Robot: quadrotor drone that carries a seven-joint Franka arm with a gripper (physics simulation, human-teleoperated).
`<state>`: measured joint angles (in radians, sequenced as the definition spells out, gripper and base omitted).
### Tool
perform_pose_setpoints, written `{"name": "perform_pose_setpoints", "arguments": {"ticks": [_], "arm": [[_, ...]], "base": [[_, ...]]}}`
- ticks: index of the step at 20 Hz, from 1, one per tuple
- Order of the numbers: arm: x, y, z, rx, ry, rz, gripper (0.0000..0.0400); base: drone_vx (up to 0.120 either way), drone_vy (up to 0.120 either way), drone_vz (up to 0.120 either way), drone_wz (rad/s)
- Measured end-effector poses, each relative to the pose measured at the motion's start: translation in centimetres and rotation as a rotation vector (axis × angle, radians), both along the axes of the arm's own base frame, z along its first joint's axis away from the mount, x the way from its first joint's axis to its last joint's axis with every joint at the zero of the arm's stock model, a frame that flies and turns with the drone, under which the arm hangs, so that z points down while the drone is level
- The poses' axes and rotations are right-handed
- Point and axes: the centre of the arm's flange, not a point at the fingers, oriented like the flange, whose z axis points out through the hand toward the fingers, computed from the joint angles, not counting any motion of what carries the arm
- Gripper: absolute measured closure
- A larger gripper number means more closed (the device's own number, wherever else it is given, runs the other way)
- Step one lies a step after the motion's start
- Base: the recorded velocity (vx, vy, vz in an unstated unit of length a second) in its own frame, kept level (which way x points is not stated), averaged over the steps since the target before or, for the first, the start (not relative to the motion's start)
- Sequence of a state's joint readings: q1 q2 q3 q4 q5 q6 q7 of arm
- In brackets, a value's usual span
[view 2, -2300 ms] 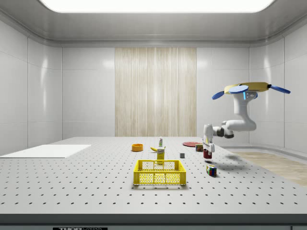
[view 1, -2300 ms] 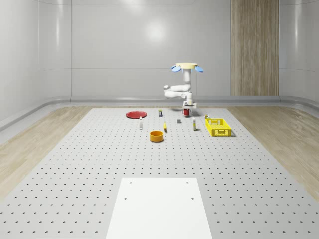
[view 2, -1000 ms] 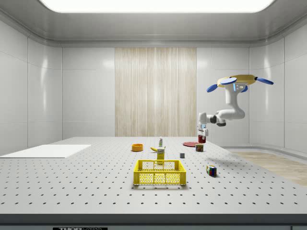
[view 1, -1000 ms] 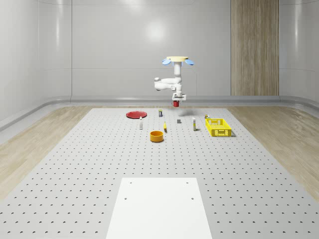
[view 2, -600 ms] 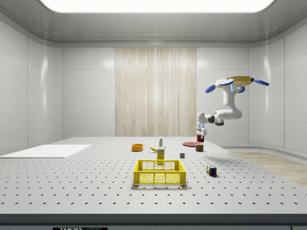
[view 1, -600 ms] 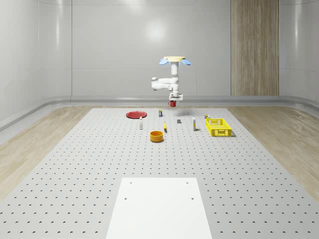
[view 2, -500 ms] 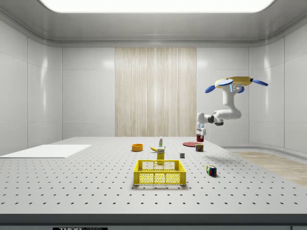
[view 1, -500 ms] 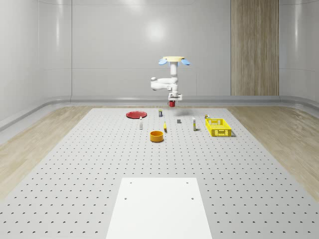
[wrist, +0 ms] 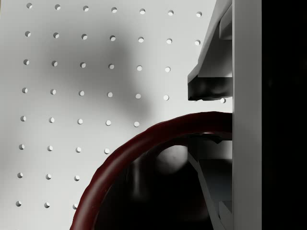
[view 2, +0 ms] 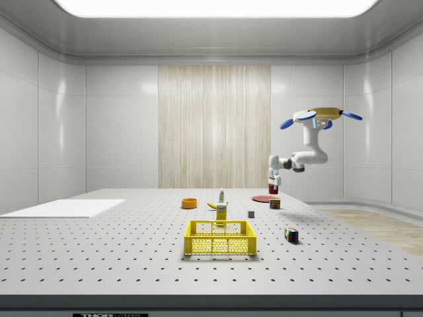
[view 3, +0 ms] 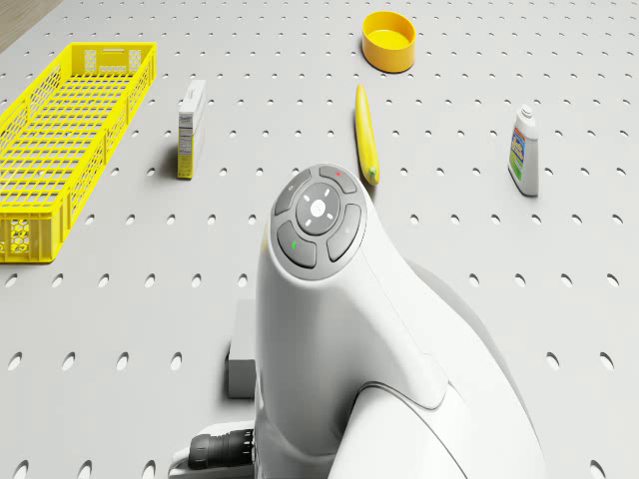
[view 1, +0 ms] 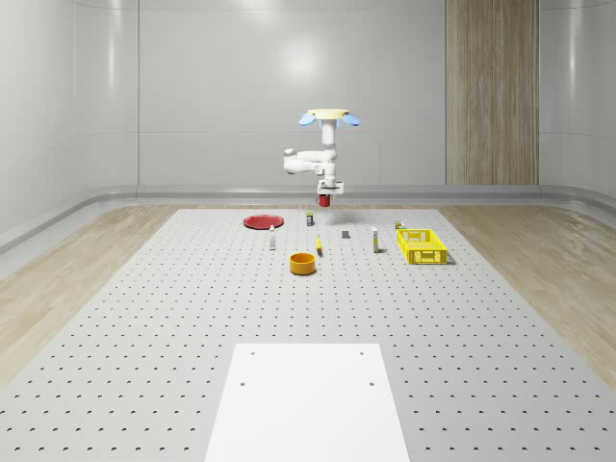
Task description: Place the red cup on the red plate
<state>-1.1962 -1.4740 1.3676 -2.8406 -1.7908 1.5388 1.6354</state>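
The red cup [view 1: 326, 201] hangs in the air, its rim [wrist: 144, 143] pinched between the fingers of my gripper [view 1: 327, 194], which is shut on it. The drone [view 1: 327, 117] hovers above the far part of the table, with the arm bent below it. The red plate [view 1: 261, 222] lies flat on the table, to the whole-scene view's left of the cup and lower. In the side view the cup [view 2: 271, 189] hangs under the gripper [view 2: 271, 182], a little above the plate [view 2: 261, 197]. In the wrist view the gripper [wrist: 209, 125] holds the cup wall over bare perforated table.
On the table lie a yellow crate [view 1: 422, 245], an orange bowl [view 1: 303, 263], a banana [view 3: 366, 133], a small bottle [view 3: 523, 150], a carton [view 3: 190, 127] and a grey block [view 3: 242, 362]. A can [view 2: 275, 203] stands near the plate and a coloured cube [view 2: 291, 234] near the crate. A white sheet [view 1: 308, 399] covers the near end.
The drone, arm and gripper have risen and shifted toward the whole-scene view's left with the red cup, from just above the table to well above it and nearer the red plate.
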Motion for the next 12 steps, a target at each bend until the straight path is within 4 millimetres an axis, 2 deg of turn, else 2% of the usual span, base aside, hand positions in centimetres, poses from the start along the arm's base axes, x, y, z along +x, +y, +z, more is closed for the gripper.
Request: {"name": "perform_pose_setpoints", "arguments": {"ticks": [12], "arm": [[0.00,0.00,0.00,0.000,0.000,0.000,0.0299]], "base": [[0.000,-0.120,0.000,0.000]]}}
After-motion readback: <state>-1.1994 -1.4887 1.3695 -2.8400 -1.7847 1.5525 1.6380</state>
